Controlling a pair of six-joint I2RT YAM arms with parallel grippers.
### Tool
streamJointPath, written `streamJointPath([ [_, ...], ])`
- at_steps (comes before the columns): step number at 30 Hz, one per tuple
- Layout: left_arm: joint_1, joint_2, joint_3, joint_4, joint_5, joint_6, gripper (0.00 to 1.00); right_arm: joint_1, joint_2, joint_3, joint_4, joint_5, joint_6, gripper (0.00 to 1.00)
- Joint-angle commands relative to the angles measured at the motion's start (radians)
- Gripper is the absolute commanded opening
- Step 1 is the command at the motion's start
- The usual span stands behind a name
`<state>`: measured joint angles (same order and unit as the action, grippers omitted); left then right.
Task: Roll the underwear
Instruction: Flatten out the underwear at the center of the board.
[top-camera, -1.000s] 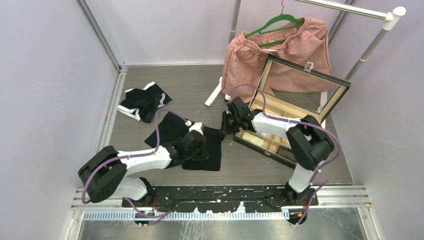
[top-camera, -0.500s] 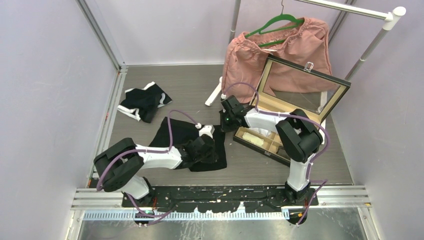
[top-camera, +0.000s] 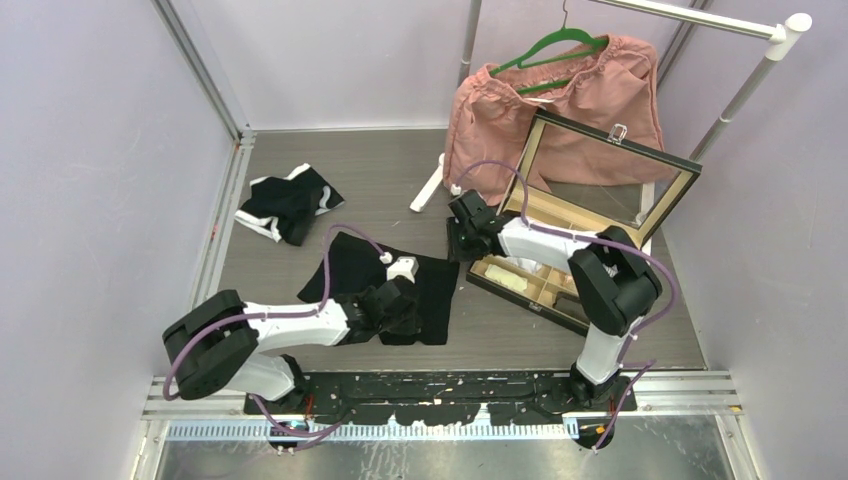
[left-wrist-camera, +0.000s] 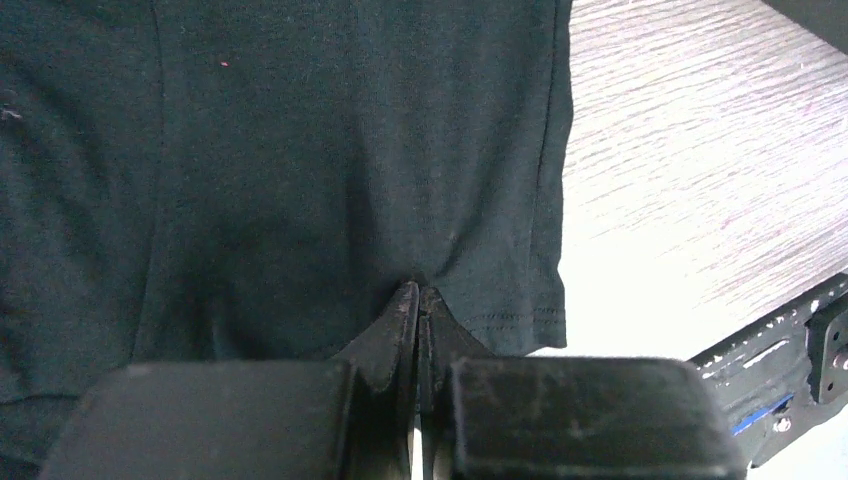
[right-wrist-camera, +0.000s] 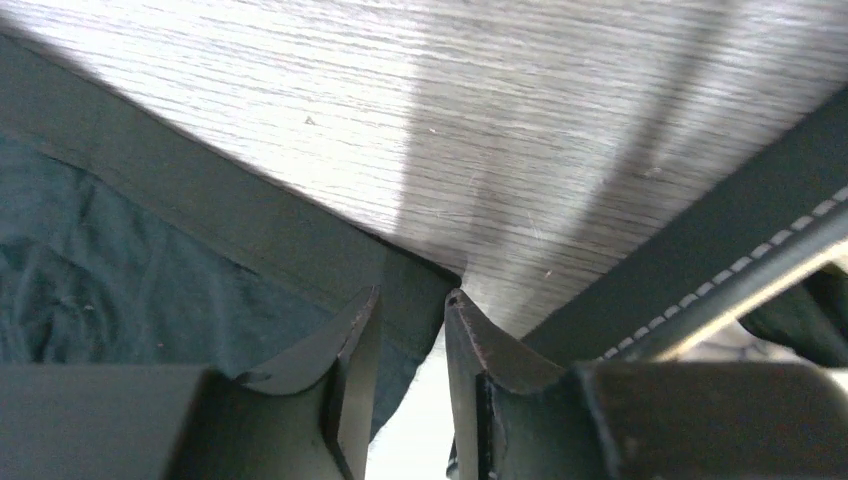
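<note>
Left wrist view: underwear (left-wrist-camera: 300, 150) spread flat for rolling.
Left hand (left-wrist-camera: 418, 292) pinches the hem closed; right hand (right-wrist-camera: 410, 298) stands open around the waistband corner, probably flattening it.

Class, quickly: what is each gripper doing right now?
Left gripper: closed, pinching the black underwear at its hem.
Right gripper: open, gripping nothing.

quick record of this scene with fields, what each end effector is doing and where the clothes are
left end effector: shut, pinching near edge of flat black cloth underwear
right end effector: open, that underwear's waistband corner between its fingers
other underwear: crumpled black and white cloth briefs, far left, untouched
rolled: none yet
background: pink garment on green hanger
</note>
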<state>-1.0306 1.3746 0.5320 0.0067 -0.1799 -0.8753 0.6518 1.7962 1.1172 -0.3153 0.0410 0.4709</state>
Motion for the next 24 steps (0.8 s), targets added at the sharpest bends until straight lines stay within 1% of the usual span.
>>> streamJointPath([
  [1,-0.006,-0.073,0.049,-0.119,-0.041,0.042,0.01,-0.006,-0.114,-0.002,-0.007,0.015,0.025,0.38],
  [5,-0.006,-0.132,0.042,-0.141,-0.049,0.047,0.01,-0.005,-0.132,0.027,-0.097,0.071,0.033,0.41],
  [9,-0.008,-0.174,0.049,-0.165,-0.059,0.060,0.05,-0.012,-0.110,0.038,-0.155,0.092,0.073,0.42],
  [13,-0.007,-0.183,0.040,-0.188,-0.139,0.068,0.09,-0.011,-0.084,0.039,-0.159,0.070,0.092,0.42],
  [16,-0.007,-0.165,0.028,-0.169,-0.213,0.059,0.13,-0.012,-0.083,0.036,-0.150,0.062,0.095,0.42],
  [18,0.013,-0.137,0.033,-0.191,-0.265,0.025,0.13,-0.011,-0.083,0.039,-0.152,0.054,0.095,0.42],
  [24,0.104,-0.124,0.005,-0.254,-0.294,-0.066,0.12,-0.010,-0.089,0.034,-0.153,0.054,0.092,0.42],
])
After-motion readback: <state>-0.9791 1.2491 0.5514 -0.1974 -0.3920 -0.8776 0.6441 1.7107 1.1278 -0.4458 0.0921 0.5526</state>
